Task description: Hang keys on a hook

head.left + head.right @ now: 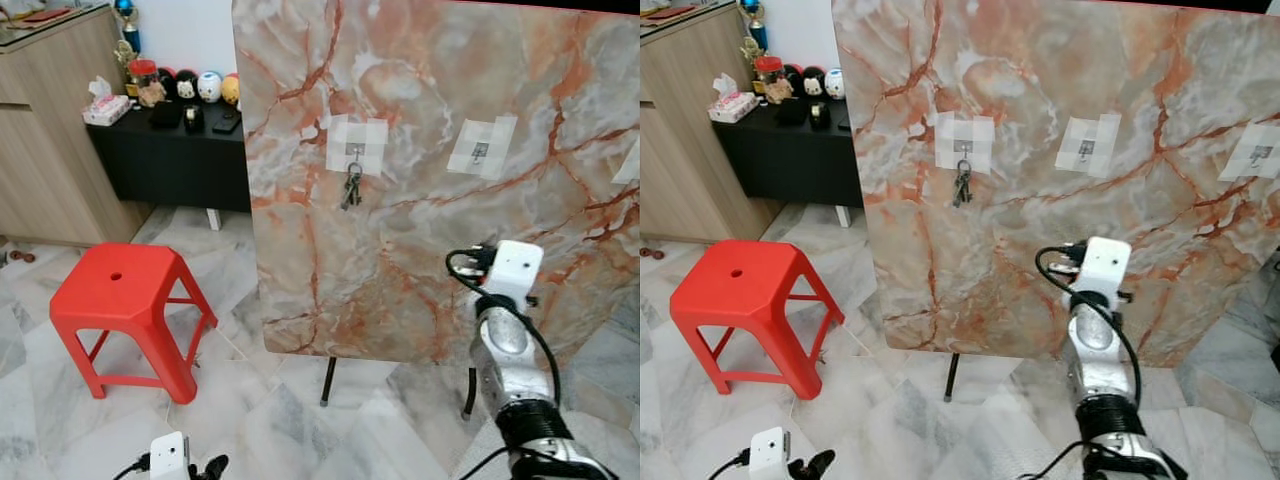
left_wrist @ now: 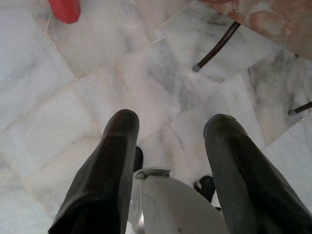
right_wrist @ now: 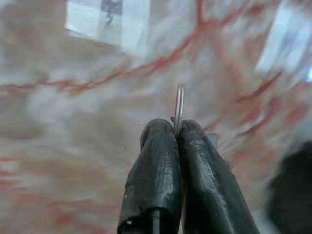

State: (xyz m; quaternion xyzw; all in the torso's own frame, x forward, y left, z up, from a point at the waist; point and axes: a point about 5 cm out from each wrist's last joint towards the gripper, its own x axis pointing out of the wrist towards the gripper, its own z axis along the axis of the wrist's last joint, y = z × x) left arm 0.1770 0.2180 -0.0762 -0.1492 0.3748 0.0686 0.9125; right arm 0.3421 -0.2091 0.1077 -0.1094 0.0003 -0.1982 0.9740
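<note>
The right gripper (image 3: pixel 178 127) has its two black fingers pressed together on a thin metal ring (image 3: pixel 179 105), which stands edge-on and sticks straight out past the fingertips, its long axis in line with the fingers. What hangs from the ring is hidden behind them. The view is blurred, with the gripper facing a marble-patterned board (image 1: pixel 440 250). From the head, the right arm (image 1: pixel 508 340) is raised in front of the board's lower part, below a taped hook (image 1: pixel 480 150).

On the hook to its left (image 1: pixel 353 148) a bunch of keys (image 1: pixel 351 188) already hangs, pointing straight down against the board. A third taped hook (image 1: pixel 1260 153) sits further right.

The left gripper (image 2: pixel 170 146) hangs low over the marble floor (image 2: pixel 73 97), its fingers spread and holding nothing.

A red stool (image 1: pixel 125 295) stands left of the board, and behind it a dark worktop (image 1: pixel 165 150) carries small figurines.
</note>
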